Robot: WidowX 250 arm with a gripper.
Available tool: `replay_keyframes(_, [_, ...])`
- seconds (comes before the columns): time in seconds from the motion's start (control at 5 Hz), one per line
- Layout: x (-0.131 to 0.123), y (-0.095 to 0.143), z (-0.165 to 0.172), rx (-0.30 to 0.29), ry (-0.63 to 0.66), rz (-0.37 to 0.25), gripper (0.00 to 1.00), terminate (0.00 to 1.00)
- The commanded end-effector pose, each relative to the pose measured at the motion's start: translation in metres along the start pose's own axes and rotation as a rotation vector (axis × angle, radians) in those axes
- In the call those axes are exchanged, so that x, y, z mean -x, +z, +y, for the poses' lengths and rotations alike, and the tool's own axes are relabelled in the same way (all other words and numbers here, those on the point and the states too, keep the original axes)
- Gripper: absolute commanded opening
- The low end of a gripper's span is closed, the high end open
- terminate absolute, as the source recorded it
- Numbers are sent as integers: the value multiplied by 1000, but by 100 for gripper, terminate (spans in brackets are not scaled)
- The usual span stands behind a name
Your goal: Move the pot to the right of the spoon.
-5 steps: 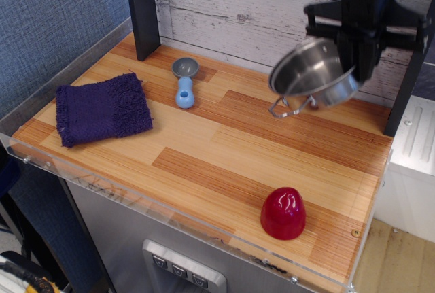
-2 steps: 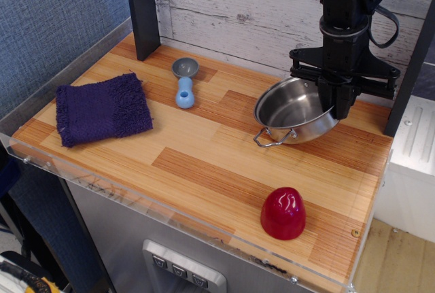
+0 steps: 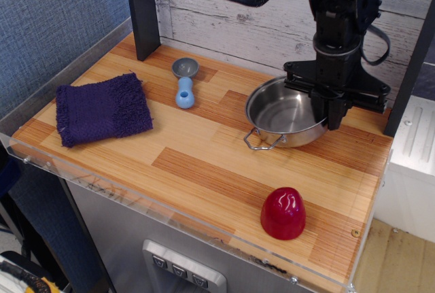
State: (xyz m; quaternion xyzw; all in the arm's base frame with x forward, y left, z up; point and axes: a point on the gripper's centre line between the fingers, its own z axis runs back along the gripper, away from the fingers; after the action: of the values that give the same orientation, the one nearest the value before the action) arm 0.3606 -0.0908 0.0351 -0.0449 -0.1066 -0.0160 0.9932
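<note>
The shiny steel pot (image 3: 280, 113) is on or just above the wooden tabletop, to the right of the spoon, with one wire loop handle pointing to the front left. My gripper (image 3: 332, 112) comes straight down from above and is shut on the pot's right rim. The spoon (image 3: 184, 81), with a light blue handle and a grey bowl, lies at the back middle of the table, bowl towards the wall, well clear of the pot.
A purple cloth (image 3: 102, 108) lies at the left. A red dome-shaped object (image 3: 283, 213) stands near the front right edge. A black post (image 3: 142, 11) rises at the back left and another (image 3: 408, 69) at the back right. A plank wall closes the back.
My gripper has carried the pot down and to the left, from tilted in the air at the back right to level and low on the table, nearer the spoon.
</note>
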Motion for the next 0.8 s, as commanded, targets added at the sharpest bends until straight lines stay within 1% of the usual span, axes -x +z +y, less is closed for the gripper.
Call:
replay_keyframes(0.0, [21, -7, 9, -12, 30, -23, 0, 0])
replay_keyframes(0.2, [19, -6, 10, -11, 49, -45, 0, 0])
replay_keyframes(0.4, [21, -5, 10, 11, 55, -30, 100, 0])
replay_keyframes(0.6, [25, -6, 11, 8, 59, 5, 100, 0])
